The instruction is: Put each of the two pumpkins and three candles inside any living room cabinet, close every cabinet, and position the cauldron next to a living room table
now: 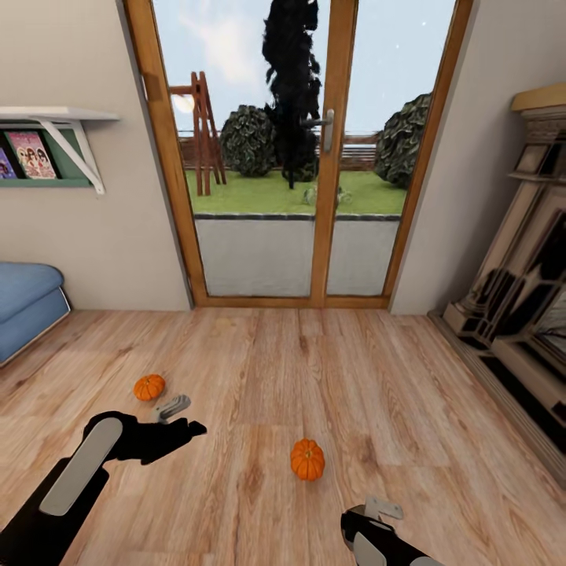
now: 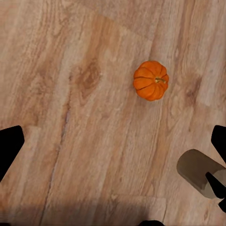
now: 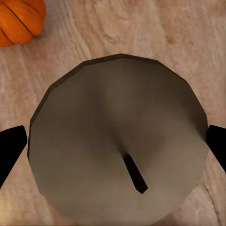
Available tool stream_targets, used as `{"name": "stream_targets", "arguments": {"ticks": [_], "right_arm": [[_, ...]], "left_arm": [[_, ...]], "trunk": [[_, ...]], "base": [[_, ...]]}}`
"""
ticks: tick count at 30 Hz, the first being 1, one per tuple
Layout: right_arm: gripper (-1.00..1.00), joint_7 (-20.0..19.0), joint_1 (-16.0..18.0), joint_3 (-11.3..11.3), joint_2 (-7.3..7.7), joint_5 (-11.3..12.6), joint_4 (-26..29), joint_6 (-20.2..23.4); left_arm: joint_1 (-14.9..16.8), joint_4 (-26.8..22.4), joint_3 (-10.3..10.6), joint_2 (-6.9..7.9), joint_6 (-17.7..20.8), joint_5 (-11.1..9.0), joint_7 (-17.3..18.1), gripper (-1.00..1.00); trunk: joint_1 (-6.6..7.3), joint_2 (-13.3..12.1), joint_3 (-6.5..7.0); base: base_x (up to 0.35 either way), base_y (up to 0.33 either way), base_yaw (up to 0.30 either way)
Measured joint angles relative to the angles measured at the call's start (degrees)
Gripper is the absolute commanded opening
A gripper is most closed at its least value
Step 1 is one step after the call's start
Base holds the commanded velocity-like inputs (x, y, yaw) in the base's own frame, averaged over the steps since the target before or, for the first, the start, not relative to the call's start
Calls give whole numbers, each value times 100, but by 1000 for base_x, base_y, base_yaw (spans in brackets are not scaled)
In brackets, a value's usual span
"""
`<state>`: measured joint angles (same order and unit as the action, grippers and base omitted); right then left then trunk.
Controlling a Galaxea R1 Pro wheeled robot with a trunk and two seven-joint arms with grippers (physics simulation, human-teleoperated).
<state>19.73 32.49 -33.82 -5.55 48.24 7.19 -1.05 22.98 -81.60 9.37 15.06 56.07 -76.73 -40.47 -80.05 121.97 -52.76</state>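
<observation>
Two orange pumpkins lie on the wooden floor, one [image 1: 148, 387] at the left and one [image 1: 307, 459] in the middle. My left gripper [image 1: 182, 418] hovers open just right of the left pumpkin [image 2: 150, 80], which lies apart from the fingers. A tan candle [image 2: 200, 172] is at my right gripper. My right gripper [image 1: 376, 511] is low at the front right, below the middle pumpkin [image 3: 21, 19]. It stands open, its fingers flanking the candle [image 3: 117, 141] seen from above with its dark wick. Cabinet, table and cauldron are out of view.
A wood-framed glass double door [image 1: 330, 157] faces me, with garden beyond. A blue sofa [image 1: 23, 306] sits at the left under a wall shelf [image 1: 55, 118]. A fireplace surround [image 1: 519, 299] lines the right wall. Bare floorboards stretch between them.
</observation>
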Motion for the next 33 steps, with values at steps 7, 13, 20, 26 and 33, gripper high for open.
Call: {"name": "stream_targets", "arguments": {"ticks": [7,13,20,26,33], "right_arm": [[-100,-644,0,8,0,25,-40,24],[-100,-770,0,9,1,24,-53,28],[-100,-778,0,9,1,14,-54,29],[-100,-779,0,10,1,14,-54,29],[-100,-779,0,9,1,13,-54,27]], "left_arm": [[0,0,5,-273,-18,8,-742,100],[0,0,5,-343,-25,77,-826,100],[0,0,3,-350,-27,206,-834,100],[0,0,3,-350,-27,219,-833,100],[0,0,-6,-350,-27,221,-839,100]], "trunk": [[154,-281,126],[286,-521,233],[439,-802,359],[571,-1043,467],[725,-1324,592]], "base": [[0,0,0],[0,0,0],[0,0,0],[0,0,0],[0,0,0]]}}
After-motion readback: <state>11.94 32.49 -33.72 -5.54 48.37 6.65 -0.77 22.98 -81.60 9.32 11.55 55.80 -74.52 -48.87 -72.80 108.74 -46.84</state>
